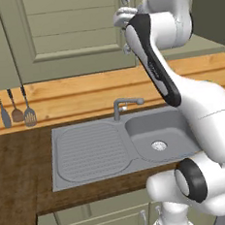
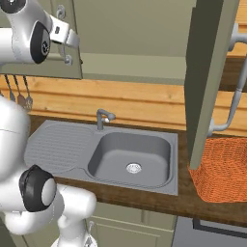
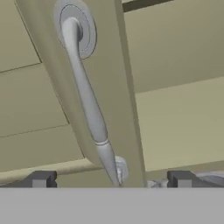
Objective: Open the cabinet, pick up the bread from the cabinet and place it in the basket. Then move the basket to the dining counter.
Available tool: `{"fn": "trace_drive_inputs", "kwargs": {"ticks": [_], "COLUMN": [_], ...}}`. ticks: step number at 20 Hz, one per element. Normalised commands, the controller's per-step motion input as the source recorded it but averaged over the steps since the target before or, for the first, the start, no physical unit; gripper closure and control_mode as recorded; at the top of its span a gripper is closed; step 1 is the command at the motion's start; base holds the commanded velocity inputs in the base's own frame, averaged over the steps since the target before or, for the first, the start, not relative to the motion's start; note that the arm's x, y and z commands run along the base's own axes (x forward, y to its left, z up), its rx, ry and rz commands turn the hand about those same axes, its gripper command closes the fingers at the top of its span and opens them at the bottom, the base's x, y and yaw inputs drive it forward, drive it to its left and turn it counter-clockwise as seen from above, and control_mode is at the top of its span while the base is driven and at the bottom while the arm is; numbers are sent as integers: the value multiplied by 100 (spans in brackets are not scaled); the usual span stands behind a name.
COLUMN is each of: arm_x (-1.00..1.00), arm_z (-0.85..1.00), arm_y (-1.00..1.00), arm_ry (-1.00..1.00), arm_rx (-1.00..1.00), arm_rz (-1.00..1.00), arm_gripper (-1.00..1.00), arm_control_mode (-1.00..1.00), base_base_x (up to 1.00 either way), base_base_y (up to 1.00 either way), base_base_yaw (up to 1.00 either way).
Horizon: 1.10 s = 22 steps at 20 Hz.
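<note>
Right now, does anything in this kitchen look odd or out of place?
One thing: the right cabinet door hangs wide open, jutting out over the orange basket beside the sink. The left door is shut. Nothing looks spilled or broken.

The white arm rises from its base, bends at a dark elbow joint and reaches up and forward, its forearm slanting steeply to a raised wrist. The end effector sits at the top of the reach, pointing away from the base. Its two dark fingertips stand wide apart, one on each side, with nothing clamped between them. In the left base view the end effector shows just past the wrist; in the right base view its pale body juts sideways from the wrist.
</note>
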Motion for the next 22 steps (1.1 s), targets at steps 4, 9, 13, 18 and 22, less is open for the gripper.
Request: {"fn": "trace_drive_inputs", "kwargs": {"ticks": [4, 9, 13, 18, 22], "arm_x": [44, 33, 21, 38, 46], "arm_z": [-1, -12, -19, -14, -1], "arm_y": [30, 1, -8, -3, -7], "arm_ry": [2, -3, -9, -7, -2], "arm_rx": [-1, -7, -8, -12, -3], "arm_rz": [0, -2, -4, -1, 0], "arm_gripper": [-100, -100, -100, -100, -100], "arm_control_mode": [-100, -100, -100, -100, -100], "base_base_x": [0, 0, 0, 0, 0], "base_base_y": [0, 0, 0, 0, 0], "base_base_yaw": [0, 0, 0, 0, 0]}}
